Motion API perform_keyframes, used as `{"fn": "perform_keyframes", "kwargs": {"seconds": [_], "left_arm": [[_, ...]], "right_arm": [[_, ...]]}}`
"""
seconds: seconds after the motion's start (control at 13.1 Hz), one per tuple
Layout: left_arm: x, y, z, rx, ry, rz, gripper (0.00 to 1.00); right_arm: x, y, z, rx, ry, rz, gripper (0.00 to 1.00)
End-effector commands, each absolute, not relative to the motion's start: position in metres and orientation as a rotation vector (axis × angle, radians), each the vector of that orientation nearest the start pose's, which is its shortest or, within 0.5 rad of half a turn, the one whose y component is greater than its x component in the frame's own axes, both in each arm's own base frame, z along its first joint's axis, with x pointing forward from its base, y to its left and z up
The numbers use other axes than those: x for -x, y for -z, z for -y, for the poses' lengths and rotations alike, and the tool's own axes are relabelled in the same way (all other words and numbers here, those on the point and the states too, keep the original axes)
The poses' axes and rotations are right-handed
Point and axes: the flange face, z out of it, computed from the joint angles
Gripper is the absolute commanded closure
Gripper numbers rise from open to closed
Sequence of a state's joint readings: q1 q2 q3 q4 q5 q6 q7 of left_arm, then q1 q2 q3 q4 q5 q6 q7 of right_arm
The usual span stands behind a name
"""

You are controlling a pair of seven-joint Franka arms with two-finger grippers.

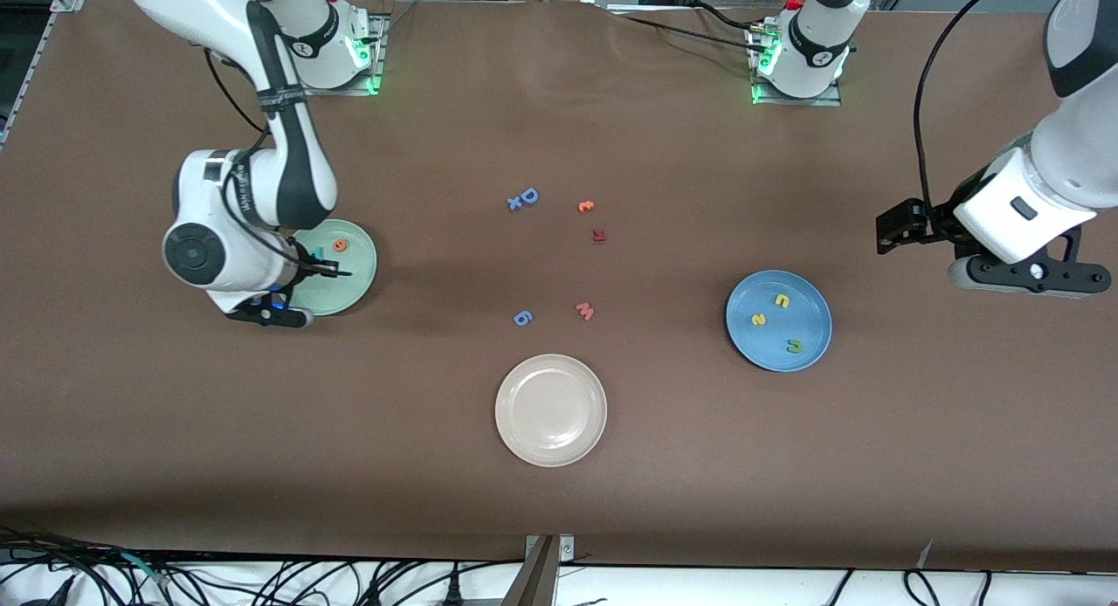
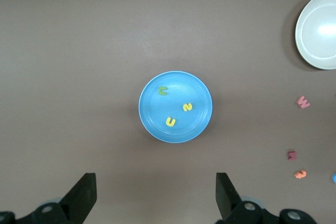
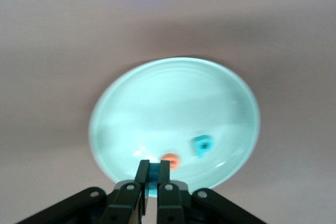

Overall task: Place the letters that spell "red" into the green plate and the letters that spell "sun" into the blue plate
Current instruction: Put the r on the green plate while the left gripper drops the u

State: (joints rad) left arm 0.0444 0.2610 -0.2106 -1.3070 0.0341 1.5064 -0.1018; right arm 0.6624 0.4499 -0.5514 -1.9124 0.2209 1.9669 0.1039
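My right gripper (image 3: pixel 154 170) hangs low over the rim of the green plate (image 1: pixel 362 278) (image 3: pixel 173 93), shut on a small teal letter (image 3: pixel 154 174). An orange "e" (image 1: pixel 340 246) (image 3: pixel 170 159) and a teal "d" (image 3: pixel 201 146) lie in that plate. The blue plate (image 1: pixel 808 305) (image 2: pixel 178 85) holds a yellow "s" (image 1: pixel 758 320) (image 2: pixel 187 107), a yellow arch (image 1: pixel 782 301) (image 2: pixel 170 122) and an olive arch (image 1: pixel 793 346) (image 2: pixel 163 91). My left gripper (image 1: pixel 1035 278) (image 2: pixel 156 182) waits open and empty, high over bare table at the left arm's end, beside the blue plate.
A beige plate (image 1: pixel 550 409) (image 2: pixel 320 30) sits mid-table, nearest the front camera. Loose letters lie in the middle: a small blue "x" beside a small blue "D" (image 1: pixel 524 199), a small orange letter (image 1: pixel 586 207), a dark red one (image 1: pixel 598 236), a pink "w" (image 1: pixel 584 311) and a blue "6" (image 1: pixel 521 318).
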Motion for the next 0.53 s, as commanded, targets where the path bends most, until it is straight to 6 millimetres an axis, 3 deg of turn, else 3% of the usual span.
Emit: {"fn": "perform_keyframes", "kwargs": {"seconds": [0.0, 0.15, 0.23, 0.31, 0.46], "left_arm": [[-0.605, -0.598, 0.088, 3.151, -0.062, -0.104, 0.00], [-0.577, -0.591, 0.087, 3.136, -0.096, -0.098, 0.00], [-0.574, -0.591, 0.082, 3.140, -0.044, -0.101, 0.00], [-0.567, -0.589, 0.081, 3.140, -0.039, -0.096, 0.00], [-0.554, -0.584, 0.079, 3.146, -0.064, -0.093, 0.00]], "right_arm": [[-0.569, -0.239, -0.086, 3.174, -0.485, -0.123, 0.99], [-0.567, -0.228, -0.097, 3.180, -0.473, -0.097, 0.88], [-0.566, -0.229, -0.097, 3.178, -0.479, -0.096, 0.73], [-0.567, -0.231, -0.097, 3.176, -0.479, -0.098, 0.47], [-0.568, -0.240, -0.098, 3.168, -0.464, -0.095, 0.12]]}}
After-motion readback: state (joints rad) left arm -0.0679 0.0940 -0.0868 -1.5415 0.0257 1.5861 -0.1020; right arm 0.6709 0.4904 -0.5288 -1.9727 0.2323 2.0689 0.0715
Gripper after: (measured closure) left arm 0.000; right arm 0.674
